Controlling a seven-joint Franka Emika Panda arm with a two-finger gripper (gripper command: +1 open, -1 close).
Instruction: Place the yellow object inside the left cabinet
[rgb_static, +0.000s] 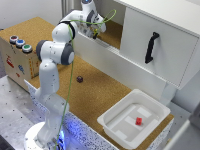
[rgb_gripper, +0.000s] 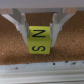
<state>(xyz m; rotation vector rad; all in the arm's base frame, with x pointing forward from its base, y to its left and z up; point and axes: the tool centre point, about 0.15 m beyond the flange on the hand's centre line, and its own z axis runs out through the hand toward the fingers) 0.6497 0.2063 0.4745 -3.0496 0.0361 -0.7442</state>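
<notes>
While gripping the yellow object (rgb_gripper: 39, 40), pincer (rgb_gripper: 40, 31) over left cabinet's (rgb_static: 107, 31) cork floor.

block (rgb_gripper: 39, 40) between claw (rgb_gripper: 39, 33) fingers | claw inside left cabinet (rgb_static: 114, 34) | tray (rgb_static: 116, 116) front

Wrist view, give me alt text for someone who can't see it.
The gripper holds a small yellow block between its fingers; black letters N and S are visible on the block. It hangs just above a cork-brown floor, with a white edge running across the foreground.
</notes>
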